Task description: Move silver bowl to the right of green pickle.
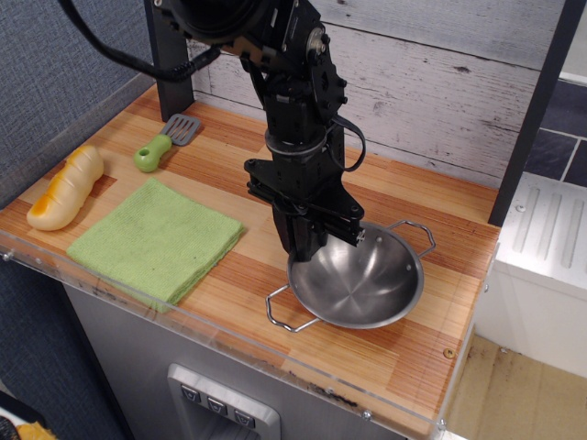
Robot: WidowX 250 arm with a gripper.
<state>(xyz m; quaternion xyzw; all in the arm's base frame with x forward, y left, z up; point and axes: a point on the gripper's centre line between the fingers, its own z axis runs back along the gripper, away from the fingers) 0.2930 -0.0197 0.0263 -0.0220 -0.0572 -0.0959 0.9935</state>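
Toy kitchen: wooden counter [229,293], plank backsplash [440,82], play bread [64,188].

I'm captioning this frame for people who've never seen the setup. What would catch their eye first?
The black gripper stands out most, reaching down mid-counter and shut on the back-left rim of the silver bowl, which shines at the right front. Next come the green cloth at the left front, the yellow bread toy at the far left edge, and the green-handled spatula behind them.

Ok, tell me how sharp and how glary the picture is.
Only one view, observation.image: sharp throughout, no motion blur on the gripper or the bowl; the bowl's inside shows soft reflections, not blown-out glare; lighting is even, with faint shadows on the wooden counter.
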